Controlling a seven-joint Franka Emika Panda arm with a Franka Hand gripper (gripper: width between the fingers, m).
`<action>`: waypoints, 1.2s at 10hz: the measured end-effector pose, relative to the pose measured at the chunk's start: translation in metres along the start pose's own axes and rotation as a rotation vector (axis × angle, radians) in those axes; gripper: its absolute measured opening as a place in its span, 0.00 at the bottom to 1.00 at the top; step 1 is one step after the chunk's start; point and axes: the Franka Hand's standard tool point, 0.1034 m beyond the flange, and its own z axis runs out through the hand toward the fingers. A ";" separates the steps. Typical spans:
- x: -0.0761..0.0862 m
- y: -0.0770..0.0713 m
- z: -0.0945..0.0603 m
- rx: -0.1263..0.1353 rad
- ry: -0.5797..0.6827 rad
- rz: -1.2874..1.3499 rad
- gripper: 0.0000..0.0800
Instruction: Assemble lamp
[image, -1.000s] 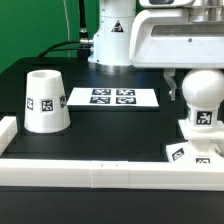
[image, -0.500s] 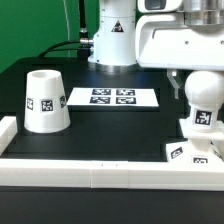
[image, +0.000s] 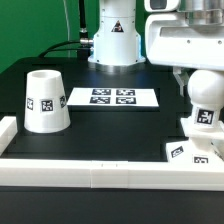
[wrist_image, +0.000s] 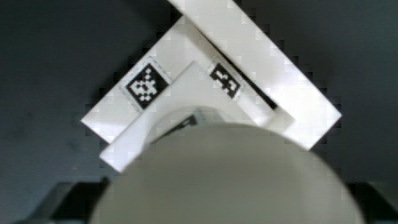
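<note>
Shifted toward the exterior view's right, the jaws sit around the bulb (image: 205, 93), probably apart; I cannot tell.

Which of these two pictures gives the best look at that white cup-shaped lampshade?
The exterior view. The shade stands there whole, on the table toward the exterior view's left, tag facing the camera. The wrist view does not show it at all, only the bulb and base up close.

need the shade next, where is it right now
The shade stands open end up on the table at the exterior view's left, beside the marker board and far from the bulb.
</note>
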 end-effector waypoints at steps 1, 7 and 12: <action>-0.005 -0.001 -0.004 -0.028 -0.018 -0.111 0.81; -0.024 0.022 -0.013 -0.036 -0.046 -0.544 0.87; -0.025 0.021 -0.012 -0.038 -0.048 -0.549 0.87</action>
